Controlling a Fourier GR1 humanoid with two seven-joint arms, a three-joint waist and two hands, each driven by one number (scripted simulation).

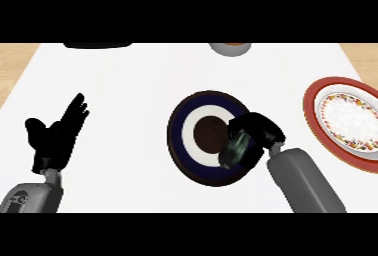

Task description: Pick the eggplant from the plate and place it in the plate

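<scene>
The eggplant (238, 146), dark and glossy with a greenish sheen, sits in the right hand (256, 134), whose black fingers curl round its upper part and hide much of it. It hangs over the right side of the dark blue plate (179, 131), which has a white ring and a brown centre and lies near the middle of the worktop (125, 85). Whether the eggplant touches the plate or is held just above it cannot be told. The right forearm (303, 182), grey, comes in from the lower edge and slants up to the hand at the plate's right rim.

At the worktop's right edge lies a second plate (319, 100) with a red rim, a flowered band and a white middle, apart from the blue one. Along the far edge a grey bowl-like thing (229, 48) shows only in part, and a dark flat shape (97, 45) shows farther left along that edge, also cut off.

The left hand (57, 134) rests open near the worktop's left edge, fingers straight and pointing up, holding nothing. Beyond the worktop, wooden flooring (15, 60) shows at both sides. No writing or label can be read anywhere.
</scene>
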